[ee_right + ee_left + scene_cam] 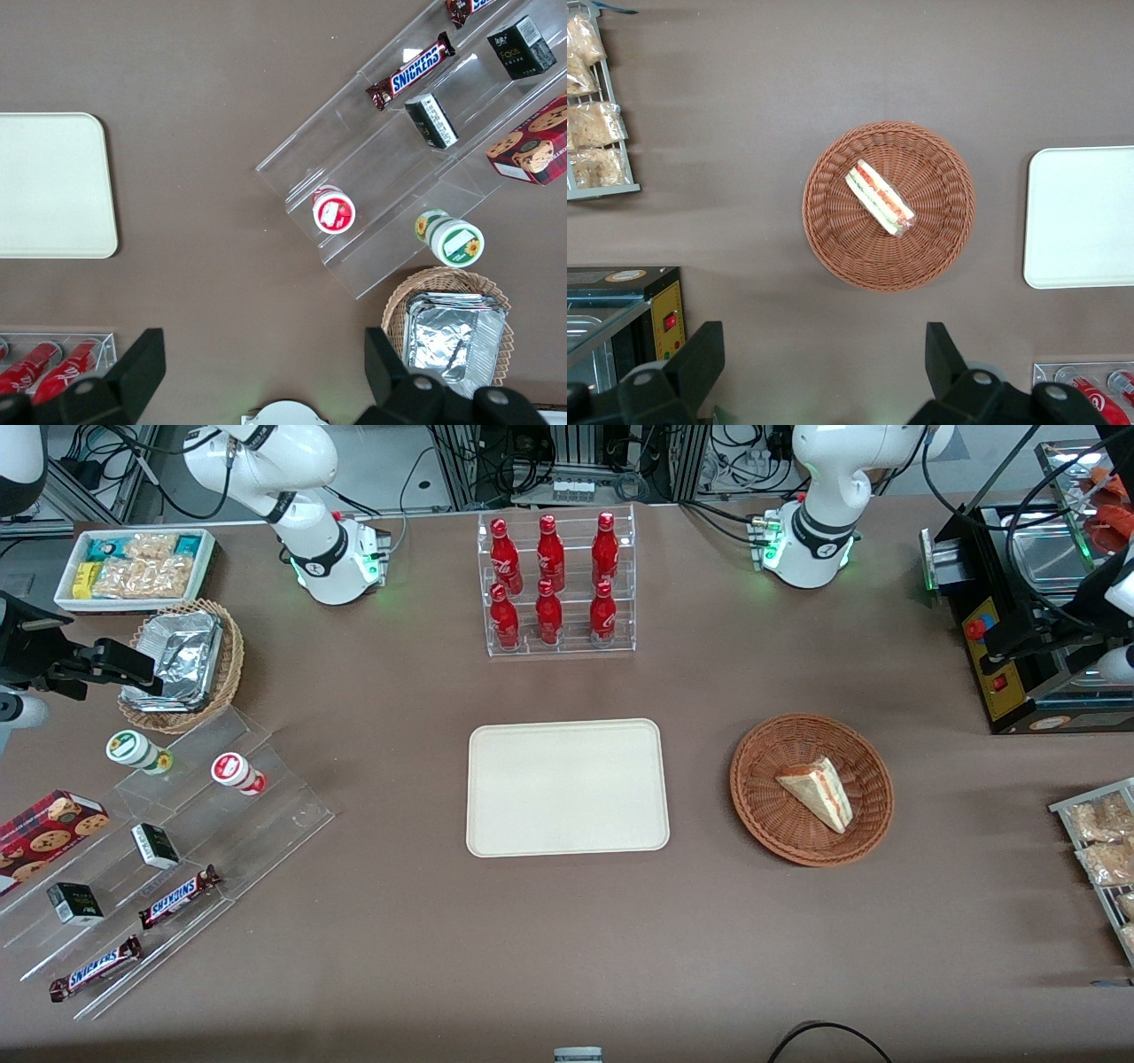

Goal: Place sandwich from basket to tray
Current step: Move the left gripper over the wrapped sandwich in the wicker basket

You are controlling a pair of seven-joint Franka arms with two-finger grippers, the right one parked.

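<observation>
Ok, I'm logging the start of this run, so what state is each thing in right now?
sandwich: lying in the basket, not gripped.
basket: upright on the table, holding only the sandwich.
tray: flat on the table beside the basket, nothing on it.
hand: open, hovering above the table near the basket, holding nothing.
cola bottles: six, upright in their clear rack.

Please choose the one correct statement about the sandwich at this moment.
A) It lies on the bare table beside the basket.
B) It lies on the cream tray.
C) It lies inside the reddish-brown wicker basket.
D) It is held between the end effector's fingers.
C: the sandwich rests inside the basket, the tray carries nothing, and the end effector is open, high above the basket and holding nothing.
</observation>
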